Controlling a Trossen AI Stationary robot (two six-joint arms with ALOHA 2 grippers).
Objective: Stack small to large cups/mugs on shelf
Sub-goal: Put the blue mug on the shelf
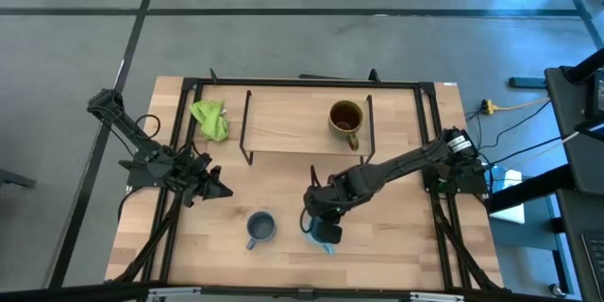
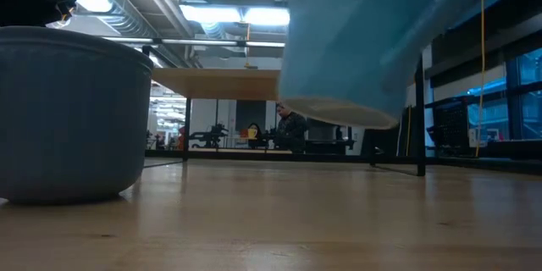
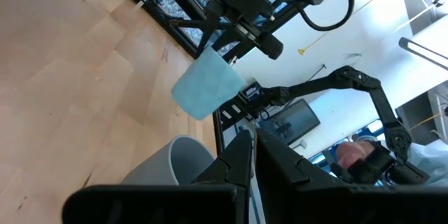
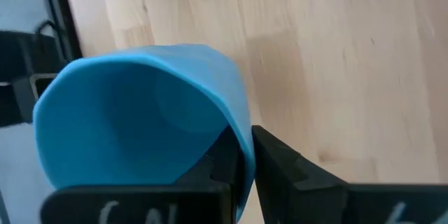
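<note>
Three mugs [image 1: 345,119], one on shelf [image 1: 283,127], right claw [image 1: 323,229] clamped on sky-blue mug [image 4: 140,122], left claw [image 1: 215,189] apparently together.

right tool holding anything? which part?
Yes: the right tool pinches the light-blue mug by its rim wall, one finger inside, one outside. The mug is lifted clear of the table.

sky-blue mug [image 2: 364,42] cut by top edge | handle visible
</note>
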